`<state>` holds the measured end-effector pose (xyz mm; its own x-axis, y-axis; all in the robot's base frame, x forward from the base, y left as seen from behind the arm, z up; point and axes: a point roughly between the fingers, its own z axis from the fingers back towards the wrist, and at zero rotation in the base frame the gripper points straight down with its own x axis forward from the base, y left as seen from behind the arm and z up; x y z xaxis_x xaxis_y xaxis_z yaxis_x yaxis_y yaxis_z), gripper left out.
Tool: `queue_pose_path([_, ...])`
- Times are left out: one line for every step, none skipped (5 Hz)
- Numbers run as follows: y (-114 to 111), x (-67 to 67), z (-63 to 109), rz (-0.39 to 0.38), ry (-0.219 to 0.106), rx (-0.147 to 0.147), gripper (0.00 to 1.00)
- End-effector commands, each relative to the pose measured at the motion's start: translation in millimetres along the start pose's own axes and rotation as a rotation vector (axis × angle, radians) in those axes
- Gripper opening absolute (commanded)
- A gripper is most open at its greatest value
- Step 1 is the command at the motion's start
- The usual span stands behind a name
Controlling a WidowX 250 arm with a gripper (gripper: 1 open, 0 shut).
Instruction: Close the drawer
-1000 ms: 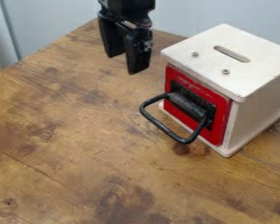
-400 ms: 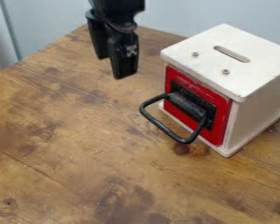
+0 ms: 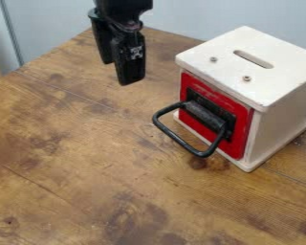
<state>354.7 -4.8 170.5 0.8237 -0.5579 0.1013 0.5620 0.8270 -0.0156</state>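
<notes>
Since the earlier frame, the pincer [image 3: 122, 65] (jaws wide, empty) has been shifted toward the surface's [image 3: 79, 163] far-left edge; the drawer's [image 3: 216, 110] red front is faced toward the near-left.

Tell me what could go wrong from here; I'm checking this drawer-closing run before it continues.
1. The end effector hangs open, up and to the left of the drawer, touching nothing; a misaimed approach could snag the black loop handle jutting from the drawer instead of pushing the red front.
2. Pushing off-center, or on the bar handle, might slide or twist the cream casing rather than seat the drawer.
</notes>
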Motion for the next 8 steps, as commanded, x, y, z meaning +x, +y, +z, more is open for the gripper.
queue_pose_path([9.0,4.1,16.7,-0.004,-0.045,0.052,1.0])
queue_pose_path([10.8,6.6,13.7,-0.005,-0.047,0.063,1.0])
queue_pose_path([11.8,8.7,10.6,-0.004,-0.051,0.058,1.0])
queue_pose_path([13.3,10.9,8.4,0.005,-0.057,0.062,1.0])
queue_pose_path([15.6,13.2,7.0,-0.004,-0.059,0.054,1.0])
queue_pose_path([16.5,12.4,7.2,0.009,-0.055,0.047,1.0])
queue_pose_path([17.9,11.9,6.8,0.017,-0.05,0.045,1.0])
queue_pose_path([18.1,10.6,6.9,0.018,-0.048,0.055,1.0])
